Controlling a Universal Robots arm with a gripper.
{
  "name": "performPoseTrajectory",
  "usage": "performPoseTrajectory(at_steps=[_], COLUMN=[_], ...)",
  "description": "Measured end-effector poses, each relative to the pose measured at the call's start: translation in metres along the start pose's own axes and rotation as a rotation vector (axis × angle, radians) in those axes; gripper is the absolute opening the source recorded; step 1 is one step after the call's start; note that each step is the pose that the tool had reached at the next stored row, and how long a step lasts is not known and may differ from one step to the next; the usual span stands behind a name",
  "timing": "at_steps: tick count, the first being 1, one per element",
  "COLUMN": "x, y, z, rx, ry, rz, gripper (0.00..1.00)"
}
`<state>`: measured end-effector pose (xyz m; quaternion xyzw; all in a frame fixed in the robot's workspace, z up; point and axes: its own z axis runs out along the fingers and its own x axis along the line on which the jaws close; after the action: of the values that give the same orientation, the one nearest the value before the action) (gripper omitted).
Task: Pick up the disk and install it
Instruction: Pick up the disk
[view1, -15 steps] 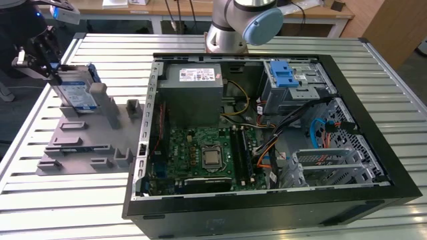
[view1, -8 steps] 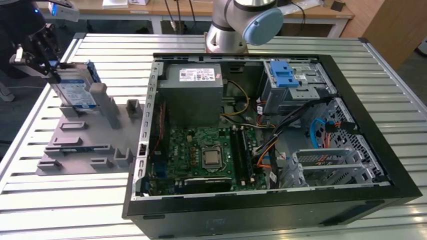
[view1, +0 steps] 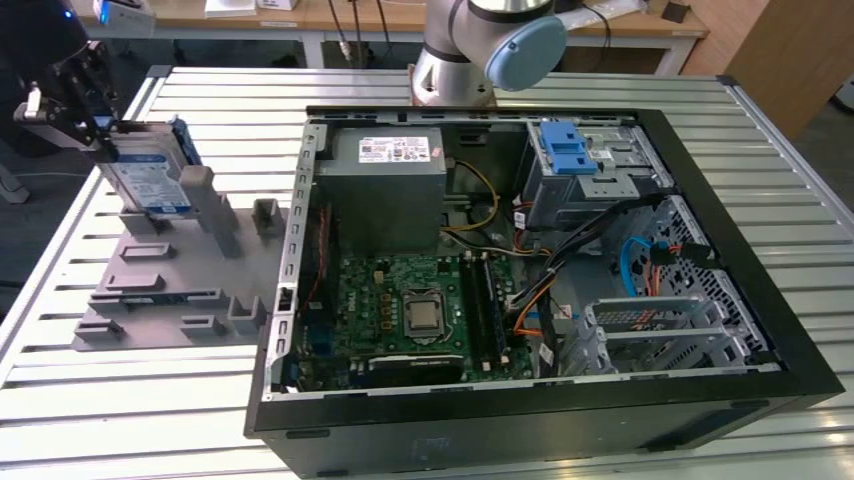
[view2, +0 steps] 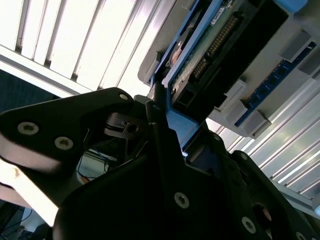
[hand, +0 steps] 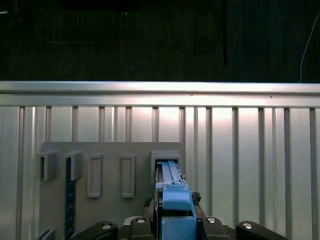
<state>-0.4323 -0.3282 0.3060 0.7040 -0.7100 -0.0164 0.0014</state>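
Note:
The disk (view1: 150, 180), a silver drive with a blue-and-white label and a blue frame, stands on edge in a slot of the grey fixture plate (view1: 160, 290) at the exterior view's left. My gripper (view1: 100, 130) is at its upper end, shut on the blue frame. In the first wrist view the disk (hand: 167, 172) runs edge-on from my gripper (hand: 172, 200) into the holder slot. In the second wrist view the disk's connector end (view2: 215, 45) sticks out beyond my gripper (view2: 182, 135), whose black fingers (view2: 155, 115) lie against the frame.
An open computer case (view1: 721, 250) lies to the exterior view's right, with a motherboard, a grey power supply (view1: 387, 160) and a drive bay with a blue latch (view1: 571, 155). The arm's base (view1: 467, 50) stands behind it. The slatted metal table (view1: 134, 420) ends just beyond the fixture.

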Motion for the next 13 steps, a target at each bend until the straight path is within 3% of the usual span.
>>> performPoseTrajectory(at_steps=[13], x=[-0.0002], y=[0.0003], z=[-0.0107], rx=[-0.0001], ry=[0.0], rz=[0.0], gripper=[0.36])
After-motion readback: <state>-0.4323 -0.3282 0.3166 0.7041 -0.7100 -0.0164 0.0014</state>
